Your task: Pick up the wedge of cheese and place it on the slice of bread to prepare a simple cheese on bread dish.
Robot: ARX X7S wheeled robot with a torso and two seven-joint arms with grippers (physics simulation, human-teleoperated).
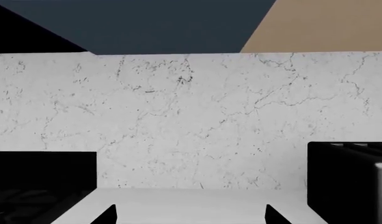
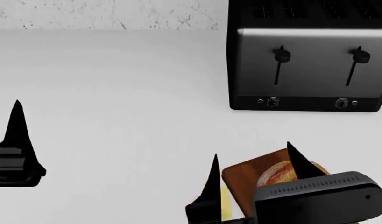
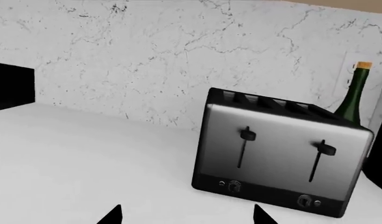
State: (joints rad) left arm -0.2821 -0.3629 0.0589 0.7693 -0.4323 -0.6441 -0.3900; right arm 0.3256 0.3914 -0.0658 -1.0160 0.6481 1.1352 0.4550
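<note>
Head view frames the right gripper (image 2: 253,172) at five o'clock, its two dark pointed fingers spread wide apart with nothing held between them. Just beneath it the slice of bread (image 2: 279,175), a round, crusty, golden-brown loaf dusted with flour, is seen resting on a reddish-brown wooden board (image 2: 241,177). The wedge of cheese (image 2: 225,201) is glimpsed only as a thin pale yellow strip at six o'clock, beside the board's near edge and largely hidden by the left-hand finger.

The left gripper (image 2: 17,149) is held at eight o'clock, well apart from the food; only one finger is shown there, but in the left wrist view both tips are seen parted and empty.

Several risks are judged likely. The small, smooth-faced wedge could be pushed across the glossy white counter (image 2: 116,93) instead of being caught, since it is mostly occluded. The loaf or board could be knocked by a descending finger. Once released onto the domed, uneven crust, the wedge could slide off. The brushed-metal toaster (image 2: 309,60) at one o'clock stands clear.
</note>
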